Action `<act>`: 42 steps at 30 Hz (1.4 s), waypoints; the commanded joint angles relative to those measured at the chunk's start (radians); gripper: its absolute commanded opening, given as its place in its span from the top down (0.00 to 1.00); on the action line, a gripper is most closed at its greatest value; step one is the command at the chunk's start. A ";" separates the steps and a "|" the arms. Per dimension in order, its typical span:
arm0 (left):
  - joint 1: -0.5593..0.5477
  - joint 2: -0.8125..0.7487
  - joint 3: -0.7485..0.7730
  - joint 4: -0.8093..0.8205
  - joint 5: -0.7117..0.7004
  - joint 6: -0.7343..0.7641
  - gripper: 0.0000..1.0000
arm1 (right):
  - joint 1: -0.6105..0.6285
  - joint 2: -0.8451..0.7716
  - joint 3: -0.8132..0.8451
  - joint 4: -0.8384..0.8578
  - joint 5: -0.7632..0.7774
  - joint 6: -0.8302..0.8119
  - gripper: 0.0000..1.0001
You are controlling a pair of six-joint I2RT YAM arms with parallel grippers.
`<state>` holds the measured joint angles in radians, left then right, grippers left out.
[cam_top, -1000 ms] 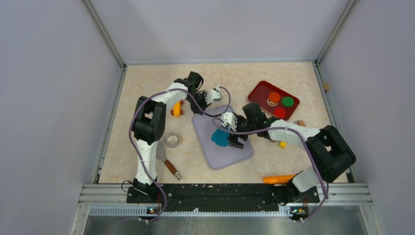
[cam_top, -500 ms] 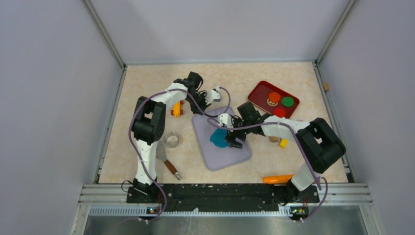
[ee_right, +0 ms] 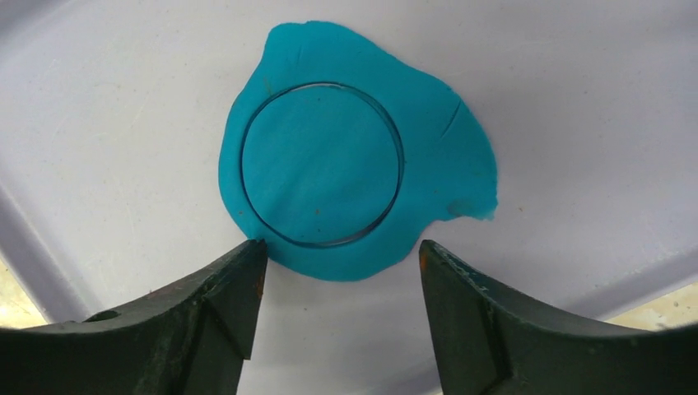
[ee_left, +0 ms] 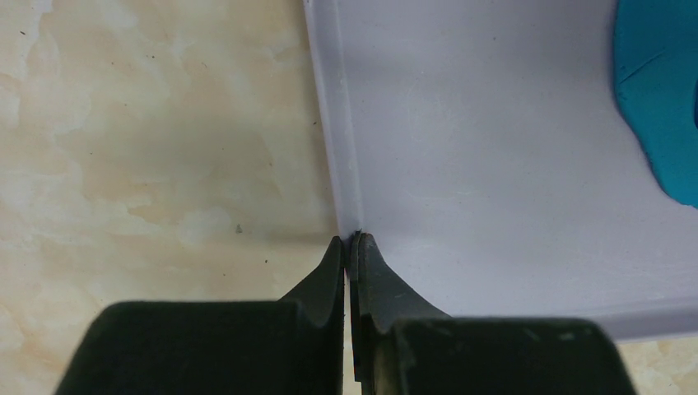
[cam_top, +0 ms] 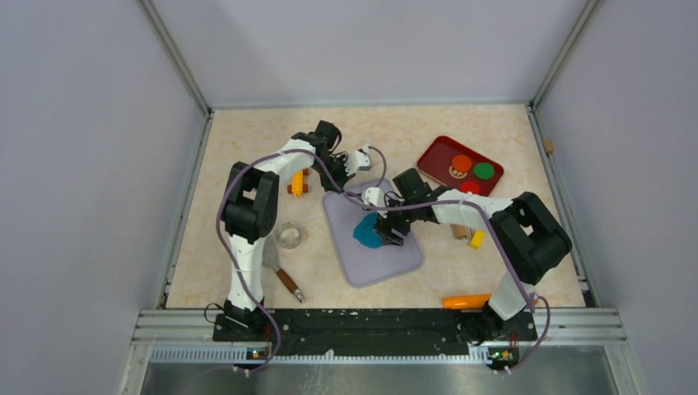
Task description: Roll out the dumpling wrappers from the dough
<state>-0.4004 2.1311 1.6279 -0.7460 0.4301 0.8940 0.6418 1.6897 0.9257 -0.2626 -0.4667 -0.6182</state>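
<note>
The dough [ee_right: 444, 148] is a flattened teal patch on the lavender mat [ee_right: 576, 99]. A round cut line in it marks out one dumpling wrapper [ee_right: 321, 160], still lying inside the patch. My right gripper [ee_right: 339, 251] is open, low over the near rim of the dough, its fingertips [ee_right: 251, 255] either side of it with nothing between them. From above, the right gripper [cam_top: 385, 233] sits just right of the dough [cam_top: 366, 233]. My left gripper [ee_left: 352, 240] is shut, its tips pinching the mat's rim [ee_left: 337, 123] near a corner; the dough [ee_left: 658, 99] shows at far right.
A red tray [cam_top: 435, 153] with red and green round pieces stands at the back right. A clear round cup [cam_top: 288, 236] and a brown-handled tool [cam_top: 286, 281] lie left of the mat [cam_top: 387, 262]. Yellow bricks [cam_top: 298, 183], a yellow block [cam_top: 476, 240] and an orange tool [cam_top: 467, 301] lie around.
My right gripper has come down over the rim of the dough, and its jaws have narrowed somewhat. The mat has shifted slightly. The left arm has not moved.
</note>
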 commanded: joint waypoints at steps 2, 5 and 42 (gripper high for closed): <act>0.003 -0.005 -0.024 -0.043 -0.005 0.016 1.00 | 0.018 0.044 0.055 -0.045 0.011 0.015 0.36; 0.003 -0.006 -0.024 -0.041 -0.007 0.019 1.00 | 0.018 0.044 0.058 -0.057 0.008 0.006 0.43; 0.003 0.004 -0.027 -0.026 -0.010 -0.037 1.00 | 0.017 0.019 0.231 -0.246 -0.125 0.058 1.00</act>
<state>-0.3996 2.1311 1.6264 -0.7383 0.4297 0.8585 0.6460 1.7294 1.0912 -0.4839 -0.5312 -0.6048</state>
